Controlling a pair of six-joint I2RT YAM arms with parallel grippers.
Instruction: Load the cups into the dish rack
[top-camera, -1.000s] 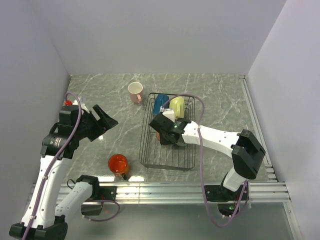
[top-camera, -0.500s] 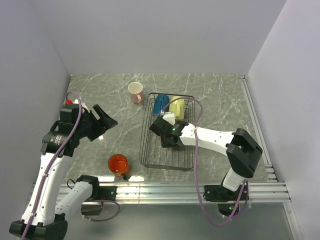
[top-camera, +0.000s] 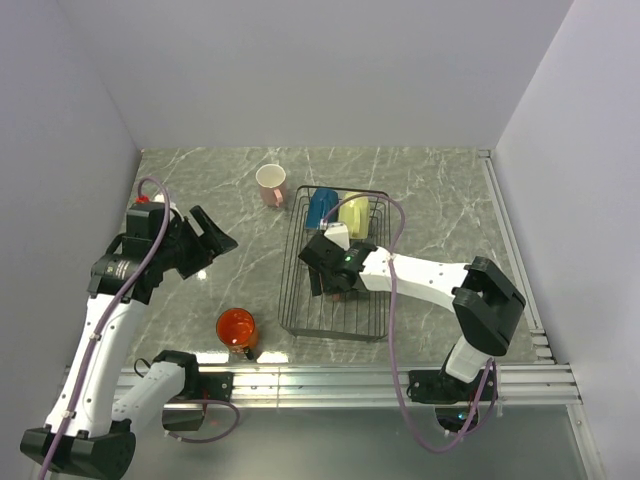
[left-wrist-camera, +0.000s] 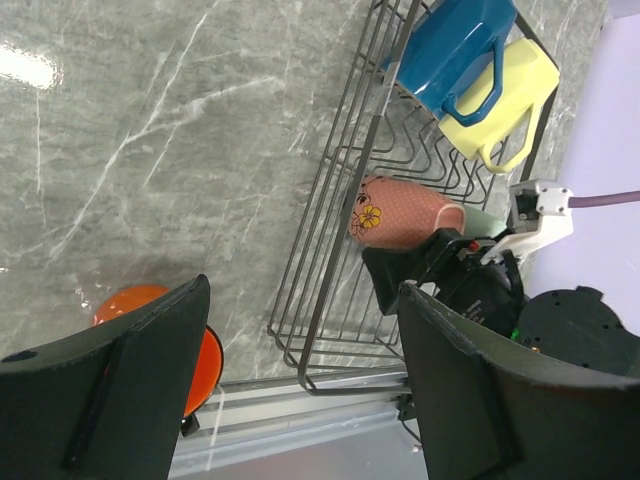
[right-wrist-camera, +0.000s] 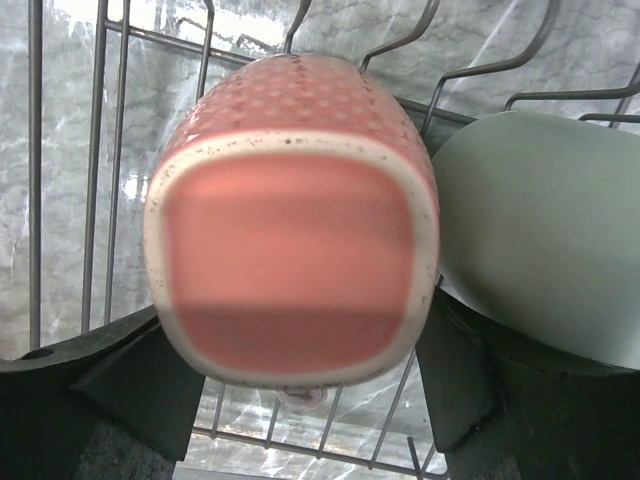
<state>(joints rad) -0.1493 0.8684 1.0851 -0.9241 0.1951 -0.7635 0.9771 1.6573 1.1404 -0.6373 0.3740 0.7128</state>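
The black wire dish rack (top-camera: 291, 285) (left-wrist-camera: 331, 268) holds a blue cup (top-camera: 321, 207) (left-wrist-camera: 455, 50) and a pale yellow cup (top-camera: 353, 211) (left-wrist-camera: 505, 95) at its far end. Mid-rack, a pink dotted cup (right-wrist-camera: 290, 230) (left-wrist-camera: 400, 213) lies on its side beside a mint green cup (right-wrist-camera: 540, 230) (left-wrist-camera: 487, 222). My right gripper (top-camera: 335, 280) (right-wrist-camera: 295, 330) is open, its fingers wide on either side of that pink cup's base. Another pink cup (top-camera: 270, 182) stands on the table left of the rack's far end. An orange cup (top-camera: 236, 328) (left-wrist-camera: 130, 298) stands front left. My left gripper (top-camera: 213, 240) (left-wrist-camera: 300, 300) hangs open and empty, left of the rack.
Grey walls close the table on the left, back and right. An aluminium rail (top-camera: 350, 375) runs along the near edge, close to the orange cup. A second rail (top-camera: 510, 240) runs down the right side.
My right gripper has opened, leaving the pink cup lying in the rack beside the mint green one. The left arm has shifted slightly, still open.
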